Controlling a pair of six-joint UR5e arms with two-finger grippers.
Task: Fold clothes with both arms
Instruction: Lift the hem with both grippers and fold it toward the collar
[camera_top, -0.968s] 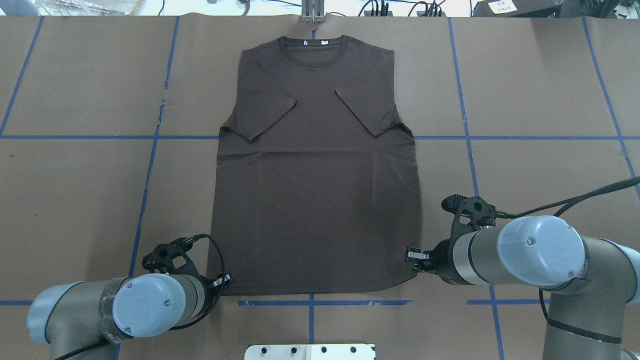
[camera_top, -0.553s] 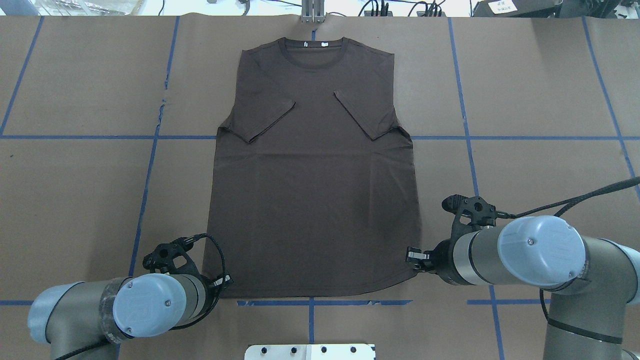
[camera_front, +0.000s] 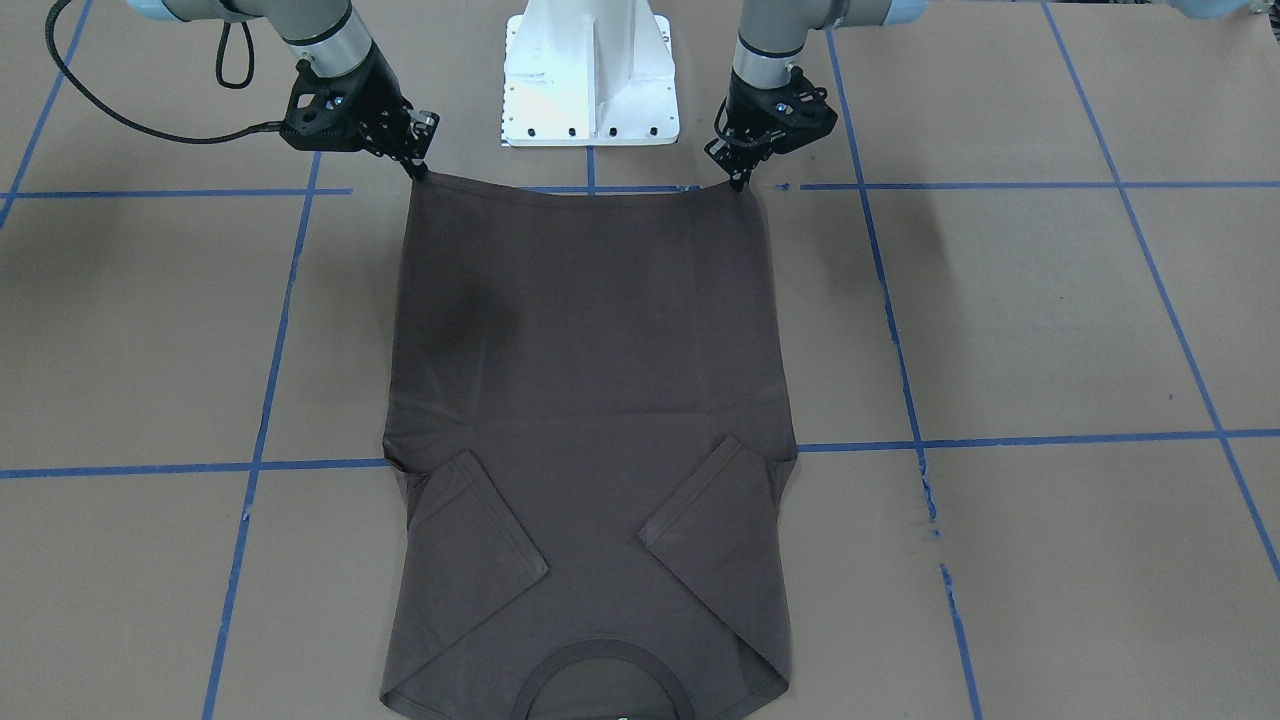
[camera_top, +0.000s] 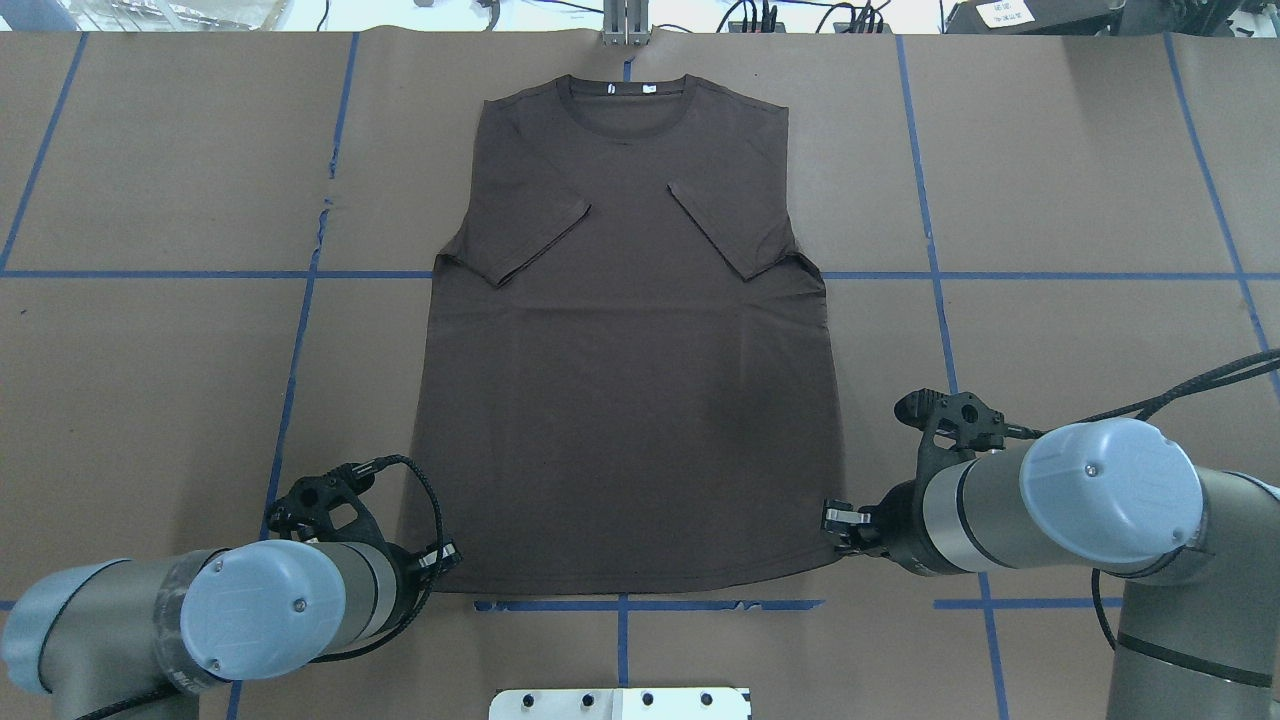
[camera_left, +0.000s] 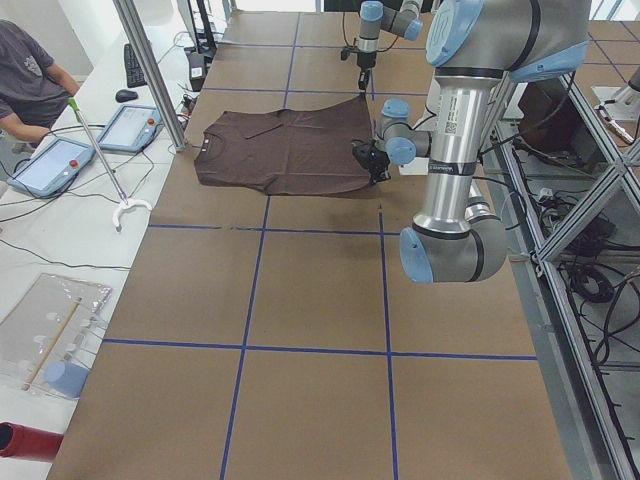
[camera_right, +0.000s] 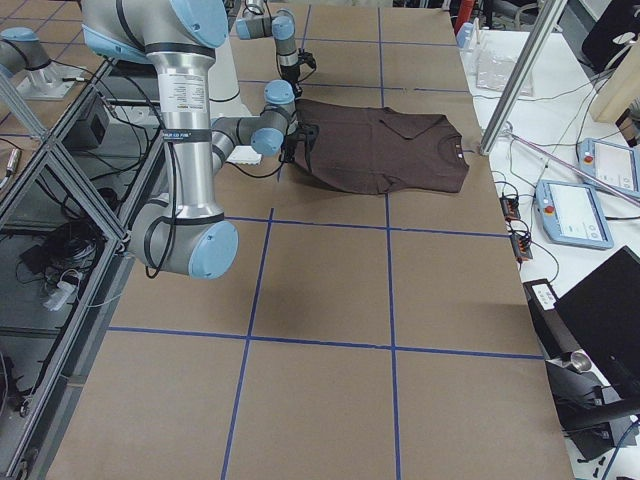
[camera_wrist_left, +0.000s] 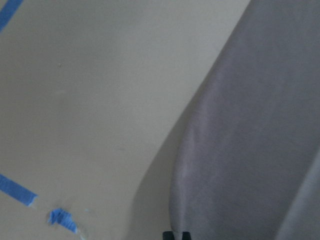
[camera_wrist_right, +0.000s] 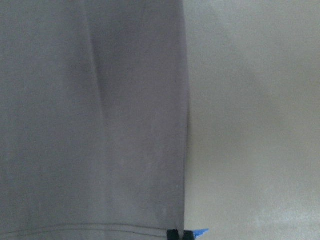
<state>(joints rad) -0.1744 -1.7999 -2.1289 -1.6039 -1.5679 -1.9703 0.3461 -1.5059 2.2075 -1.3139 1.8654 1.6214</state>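
The soft, floppy T-shirt (camera_top: 630, 400) is best held by its near bottom corners, where the left gripper (camera_front: 740, 182) and right gripper (camera_front: 418, 172) seem to be pinching it

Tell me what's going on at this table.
Two robot arms are folding a dark brown T-shirt that lies on the table with its hem end lifted, sleeves folded in over the chest. The left pincer and the right pincer each pinch a corner of the bottom hem, nearest the robot. The hem has not been carried toward the collar yet.
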